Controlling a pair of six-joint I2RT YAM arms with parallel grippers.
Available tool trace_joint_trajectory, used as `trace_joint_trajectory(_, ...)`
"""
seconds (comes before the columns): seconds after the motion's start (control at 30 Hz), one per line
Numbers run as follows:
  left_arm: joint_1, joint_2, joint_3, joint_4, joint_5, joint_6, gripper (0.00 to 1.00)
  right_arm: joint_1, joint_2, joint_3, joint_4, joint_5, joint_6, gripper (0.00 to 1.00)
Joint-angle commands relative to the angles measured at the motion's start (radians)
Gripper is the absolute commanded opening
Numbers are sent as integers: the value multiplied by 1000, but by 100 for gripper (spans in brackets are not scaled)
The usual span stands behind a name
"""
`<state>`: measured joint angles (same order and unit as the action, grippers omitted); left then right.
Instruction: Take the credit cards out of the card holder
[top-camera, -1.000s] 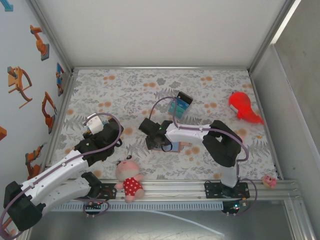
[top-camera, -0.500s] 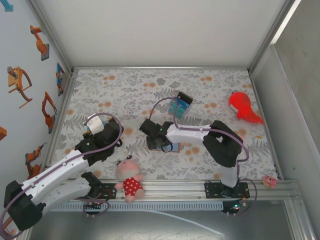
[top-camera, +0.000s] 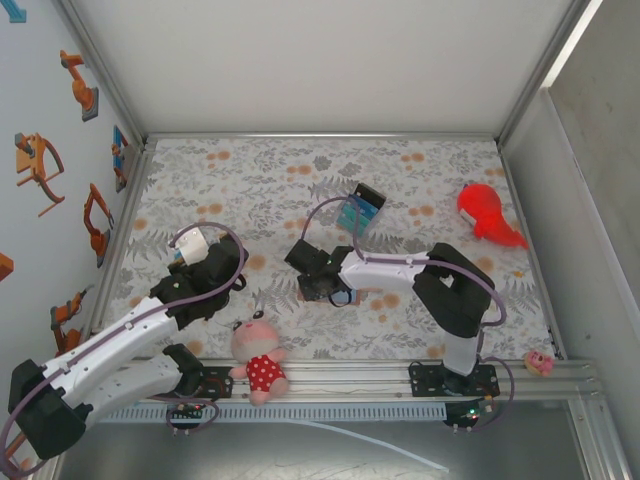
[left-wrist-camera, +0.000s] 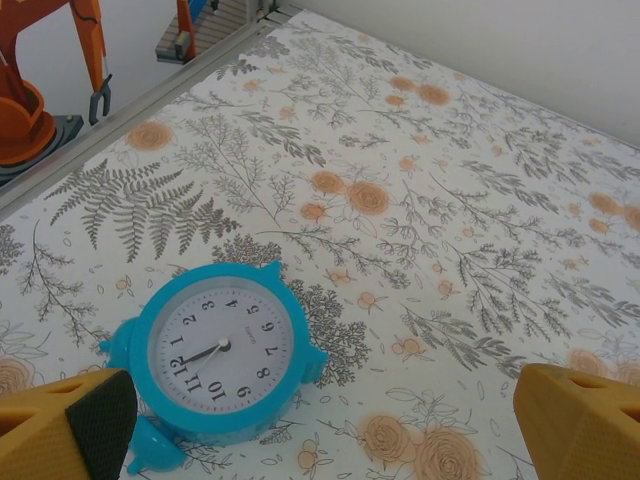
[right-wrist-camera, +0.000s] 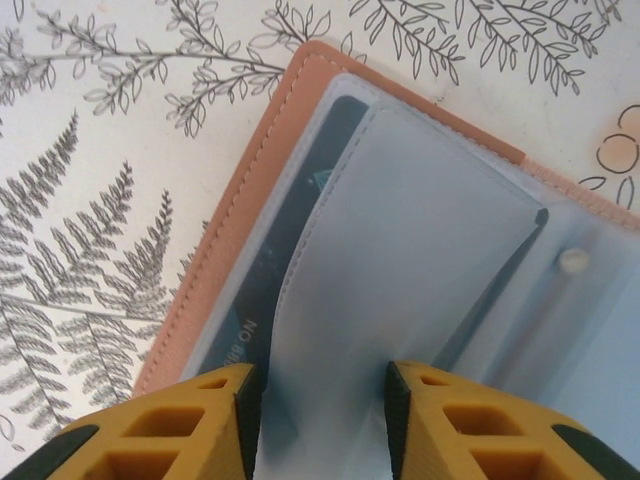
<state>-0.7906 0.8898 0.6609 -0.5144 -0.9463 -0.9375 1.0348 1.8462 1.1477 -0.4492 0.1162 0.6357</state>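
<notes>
Card holder (right-wrist-camera: 225, 250) lies open beneath right hand (right-wrist-camera: 322, 400), wrist view revealing dark card (right-wrist-camera: 315, 150).

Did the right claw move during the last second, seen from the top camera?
Yes. The right claw shifted slightly right, ending more directly below the striped block.

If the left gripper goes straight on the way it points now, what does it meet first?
The left gripper would most likely meet the bare floral mat first. The blue clock lies just off that line, beside one finger; depth is unclear.
</notes>
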Motion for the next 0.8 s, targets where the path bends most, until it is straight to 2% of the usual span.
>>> trace_joint_trajectory(0.0, -8, 3, 29, 19, 13, 36, 97, -5, -49, -31, -16, -2, -75, 35)
trace_joint_trajectory(0.27, -33, 19, 28, 105, 33, 65, 97, -28, -124, -77, -13, 32, -129, 25)
trace_joint_trajectory(0.47, -35, 45, 47, 108, 37, 78, 97, -50, -169, -111, -14, 66, -120, 28)
trace_joint_trajectory(0.77, -36, 66, 64, 116, 49, 92, 97, -107, -230, -165, 8, 69, -101, 39)
